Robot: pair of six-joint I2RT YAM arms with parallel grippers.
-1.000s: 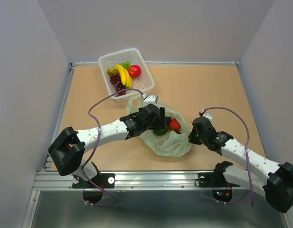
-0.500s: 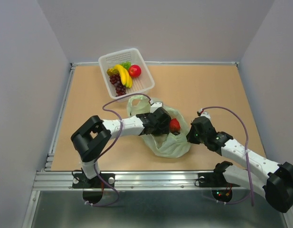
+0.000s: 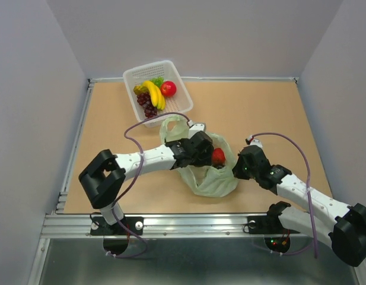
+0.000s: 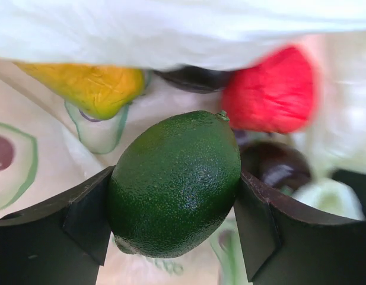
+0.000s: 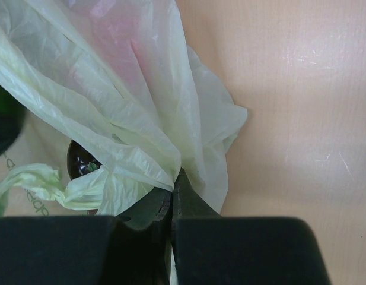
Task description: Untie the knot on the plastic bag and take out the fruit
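The pale green plastic bag [image 3: 215, 180] lies open at mid table, one handle loop [image 3: 171, 127] sticking out at its far left. My left gripper [image 3: 201, 153] reaches into its mouth and is shut on the round green fruit [image 4: 174, 184]. Around it inside the bag are a yellow-orange fruit [image 4: 88, 86], a red fruit [image 4: 271, 92] and a dark fruit [image 4: 277, 166]. The red fruit also shows from above [image 3: 218, 156]. My right gripper [image 3: 239, 168] is shut on the bag's right edge [image 5: 123, 101]. A twisted strip of handle [image 5: 58, 185] hangs there; I cannot tell whether it is knotted.
A white basket [image 3: 138, 72] stands at the far left with a banana [image 3: 154, 93], purple grapes [image 3: 147, 105] and a red apple [image 3: 168, 88] in it. Grey walls close in the table on three sides.
The left arm's elbow swung right, then part of the way back. Its gripper stayed in the bag's mouth. The right arm and the bag's right edge have not moved.
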